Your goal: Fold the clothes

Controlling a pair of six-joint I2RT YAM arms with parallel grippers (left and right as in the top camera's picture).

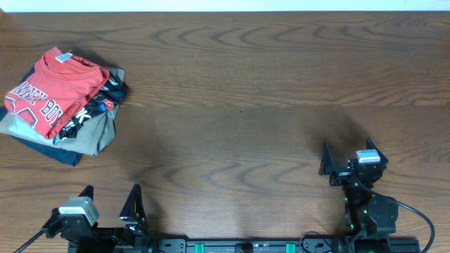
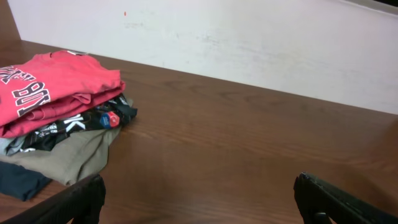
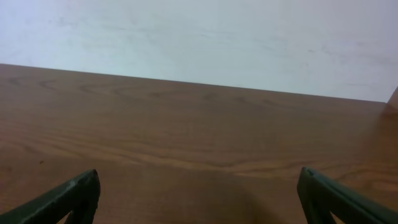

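While both jaws are gaping wide and empty, the coral-red cotton T-shirt is lying by the bench's far-left corner, nearer your left jaws.

I see a dark brown wood-grain worktop filling the whole overhead view, grain running side to side in long arched patterns. A plain off-white wall meets its far edge directly. The wall is scuffed, with faint grey smudges and one tiny red fleck high on the left. Light is soft and even, with a mild sheen on the wood and only faint, blurred shadows.
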